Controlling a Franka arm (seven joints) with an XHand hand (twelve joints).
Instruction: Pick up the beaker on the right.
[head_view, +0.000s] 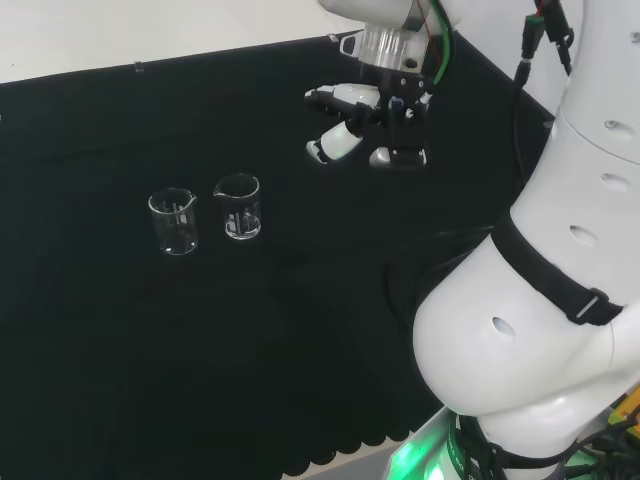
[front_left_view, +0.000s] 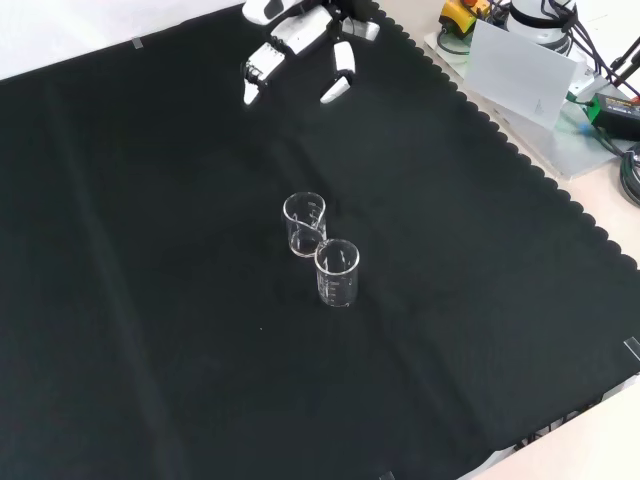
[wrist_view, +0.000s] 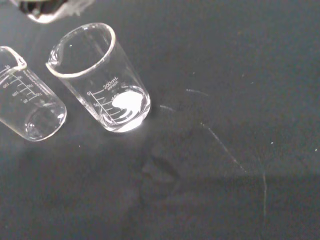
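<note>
- Nearest in the front view stands the left beaker (front_left_view: 337, 272), upright, empty.
- Just behind it, nearly touching, stands the target beaker (front_left_view: 304, 224), on the right in the head view, not yet touched.
- Farther off hovers the hand (front_left_view: 300, 40), fingers spread, holding nothing.
- Approach, grasp and lift all remain.

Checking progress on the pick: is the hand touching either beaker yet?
No, in the head view the hand hangs apart from both beakers.

Second clear beaker (head_view: 174, 221) upright on black cloth (head_view: 120, 350); white card (front_left_view: 520, 72) beyond the cloth's edge.
</note>
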